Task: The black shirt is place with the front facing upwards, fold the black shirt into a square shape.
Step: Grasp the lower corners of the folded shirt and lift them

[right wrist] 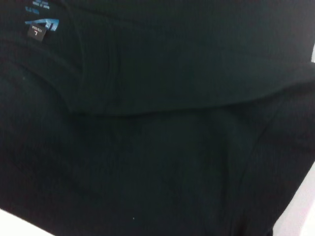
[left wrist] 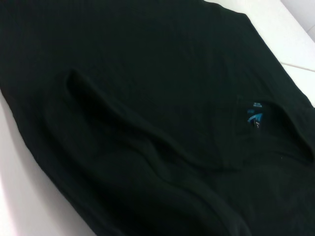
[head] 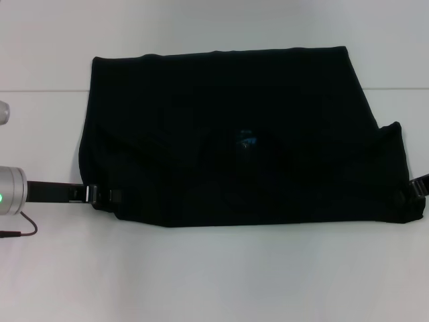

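The black shirt (head: 228,134) lies on the white table (head: 214,275), folded into a wide, roughly rectangular shape, and no chest print shows. A small blue neck label (head: 247,141) shows near its middle, and the label also appears in the left wrist view (left wrist: 255,118) and the right wrist view (right wrist: 42,24). My left gripper (head: 100,194) reaches in low from the left and meets the shirt's near left corner. At the shirt's near right corner my right gripper (head: 419,186) is partly cut off by the picture's edge. Both wrist views are filled with black cloth (left wrist: 147,123) (right wrist: 162,137).
A pale line (head: 40,89) crosses the far part of the table behind the shirt. My left arm's silver wrist (head: 10,191) with a thin cable (head: 23,231) sits at the left edge.
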